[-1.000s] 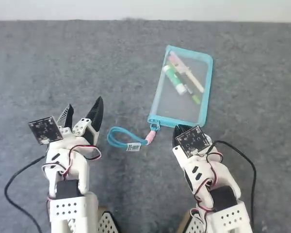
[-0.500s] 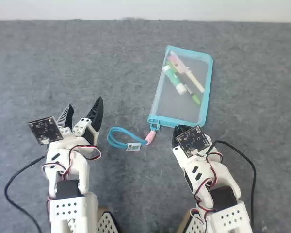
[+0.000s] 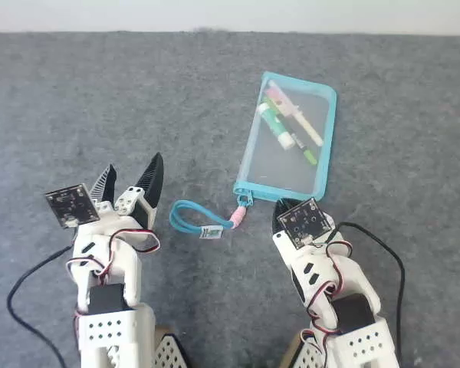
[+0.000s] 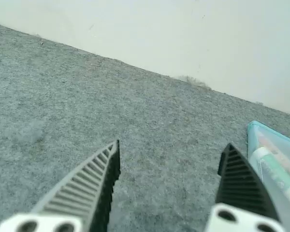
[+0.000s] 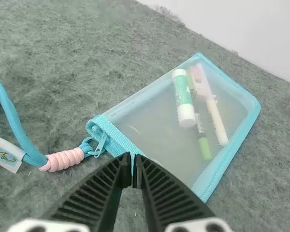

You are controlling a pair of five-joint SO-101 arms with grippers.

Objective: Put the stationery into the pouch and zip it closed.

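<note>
The pouch (image 3: pixel 291 157) lies just ahead of the right jaws, pens (image 3: pixel 290 126) inside, zip (image 5: pixel 95 144) seemingly shut. With nothing more to hold, those jaws sit closed and empty, the left jaws open, well apart.

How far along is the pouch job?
Done: stationery lies inside the pouch. The zipper pull sits at the corner by the strap, so it looks zipped, though I can't confirm the seam. In hand: nothing. The left gripper is open over bare mat; the right gripper is shut and empty by the pouch. Left: probably nothing.
</note>
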